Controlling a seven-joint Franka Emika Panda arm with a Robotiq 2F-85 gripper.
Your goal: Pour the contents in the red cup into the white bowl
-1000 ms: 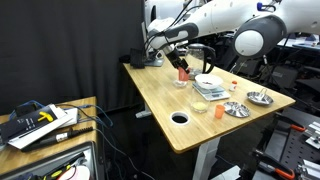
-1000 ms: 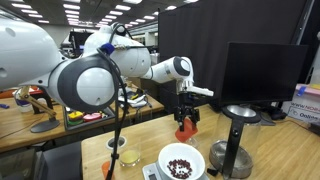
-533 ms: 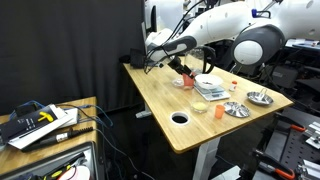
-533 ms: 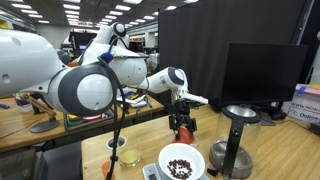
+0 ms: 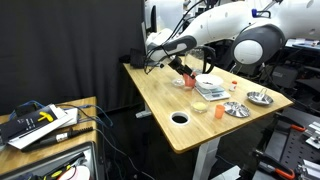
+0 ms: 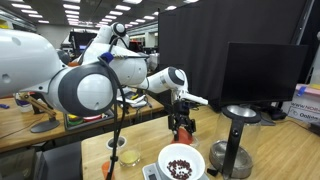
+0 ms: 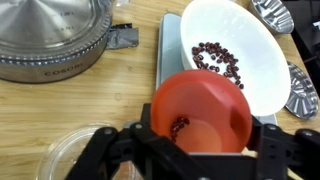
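My gripper (image 7: 206,138) is shut on the red cup (image 7: 212,100), with one jaw on each side of it. A few dark beans still lie inside the cup. The white bowl (image 7: 240,45) sits on a grey scale just beyond the cup and holds many dark beans. In both exterior views the gripper (image 5: 182,66) (image 6: 182,112) holds the red cup (image 5: 184,73) (image 6: 183,128) a little above the table, next to the white bowl (image 5: 208,84) (image 6: 182,158).
A steel kettle (image 7: 50,40) stands at the upper left, a clear glass dish (image 7: 75,150) (image 6: 122,154) beside the cup. Metal dishes (image 7: 302,92) (image 5: 236,109) lie past the bowl. A paler orange cup (image 5: 217,108), a table hole (image 5: 180,118) and a black stand (image 6: 238,140) are nearby.
Over the last second the gripper moved the cup slightly sideways and lower beside the bowl. Nothing has visibly moved in the last half second.
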